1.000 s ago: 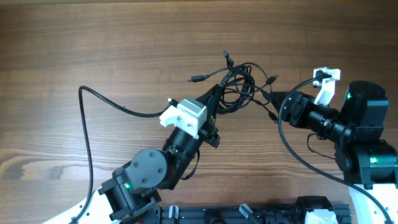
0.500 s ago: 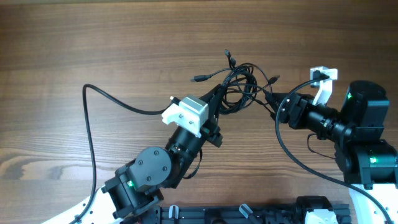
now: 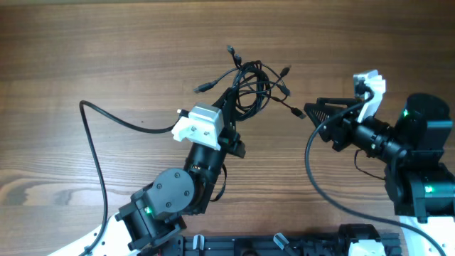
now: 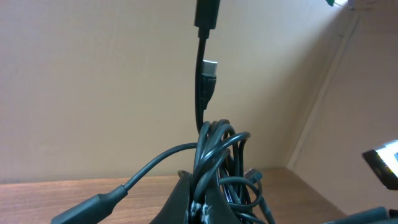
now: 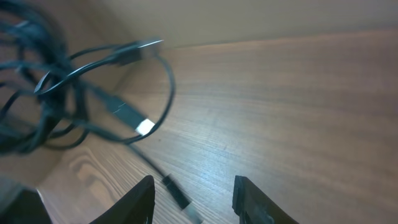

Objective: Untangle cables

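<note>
The cables (image 3: 250,84) form one tangle, pinched in the left gripper (image 3: 231,105). The right gripper (image 3: 316,114) is spread and empty just beside them. Nothing looks separated yet.

From my right gripper's (image 5: 194,202) camera I see its two dark fingers (image 5: 138,200) at the bottom of the view, standing apart. Beyond them is the pale wood-grain counter (image 5: 298,112), whose far edge runs across the top. A blurred bunch of thin black cords (image 5: 56,93) lies to the left, looped over itself. One cord arcs out of it and ends in a silver-tipped black plug (image 5: 143,128) hanging above the wood. A second plug (image 5: 138,47) points right, near the far edge. Another cord runs toward me, and its small dark connector (image 5: 177,191) lies between the fingers, closer to the left one. I cannot tell whether it touches.
</note>
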Available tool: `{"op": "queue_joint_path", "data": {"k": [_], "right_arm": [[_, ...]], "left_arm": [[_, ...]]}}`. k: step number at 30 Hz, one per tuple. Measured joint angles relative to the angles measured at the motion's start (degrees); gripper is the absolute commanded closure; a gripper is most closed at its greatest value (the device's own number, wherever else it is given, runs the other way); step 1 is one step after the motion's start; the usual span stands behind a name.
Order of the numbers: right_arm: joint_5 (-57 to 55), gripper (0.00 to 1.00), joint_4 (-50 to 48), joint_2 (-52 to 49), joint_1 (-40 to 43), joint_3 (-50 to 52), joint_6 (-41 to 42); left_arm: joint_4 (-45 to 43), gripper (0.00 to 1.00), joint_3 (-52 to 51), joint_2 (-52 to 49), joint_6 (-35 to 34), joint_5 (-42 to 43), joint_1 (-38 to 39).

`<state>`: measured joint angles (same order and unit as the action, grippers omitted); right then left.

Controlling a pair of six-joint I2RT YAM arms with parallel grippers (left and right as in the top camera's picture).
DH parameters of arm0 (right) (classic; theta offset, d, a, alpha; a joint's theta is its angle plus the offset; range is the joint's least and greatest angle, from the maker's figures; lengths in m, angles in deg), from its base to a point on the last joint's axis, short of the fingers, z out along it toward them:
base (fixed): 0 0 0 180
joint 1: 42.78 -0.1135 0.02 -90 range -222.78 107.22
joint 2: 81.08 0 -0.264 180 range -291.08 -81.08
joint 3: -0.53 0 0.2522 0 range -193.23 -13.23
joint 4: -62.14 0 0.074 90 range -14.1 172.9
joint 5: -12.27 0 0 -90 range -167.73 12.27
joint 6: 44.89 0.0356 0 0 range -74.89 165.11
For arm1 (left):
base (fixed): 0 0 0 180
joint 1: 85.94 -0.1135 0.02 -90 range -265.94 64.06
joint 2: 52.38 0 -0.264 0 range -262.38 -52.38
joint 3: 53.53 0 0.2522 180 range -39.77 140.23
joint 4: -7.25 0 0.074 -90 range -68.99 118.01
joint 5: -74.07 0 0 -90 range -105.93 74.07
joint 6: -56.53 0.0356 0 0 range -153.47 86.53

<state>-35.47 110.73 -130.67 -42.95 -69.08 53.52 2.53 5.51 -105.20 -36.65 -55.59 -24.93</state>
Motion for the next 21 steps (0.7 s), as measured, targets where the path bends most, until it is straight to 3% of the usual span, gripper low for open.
{"op": "queue_joint_path", "data": {"k": [7, 11, 18, 21], "right_arm": [[1.7, 0.58, 1.3, 0.1, 0.0, 0.0, -16.3], [1.9, 0.71, 1.9, 0.1, 0.0, 0.0, -24.3], [8.2, 0.73, 2.0, -2.4, 0.0, 0.0, -29.6], [13.0, 0.84, 2.0, -4.4, 0.0, 0.0, -30.9]], "left_arm": [[-1.1, 0.96, 0.0, 0.0, -2.0, -0.8, 0.0], [-1.2, 0.96, 0.0, 0.6, -2.6, -0.8, 0.0], [-1.3, 0.96, 0.0, 1.1, -3.2, 0.3, 0.0], [-1.3, 0.96, 0.0, 1.1, -3.2, 0.5, 0.0]]}}
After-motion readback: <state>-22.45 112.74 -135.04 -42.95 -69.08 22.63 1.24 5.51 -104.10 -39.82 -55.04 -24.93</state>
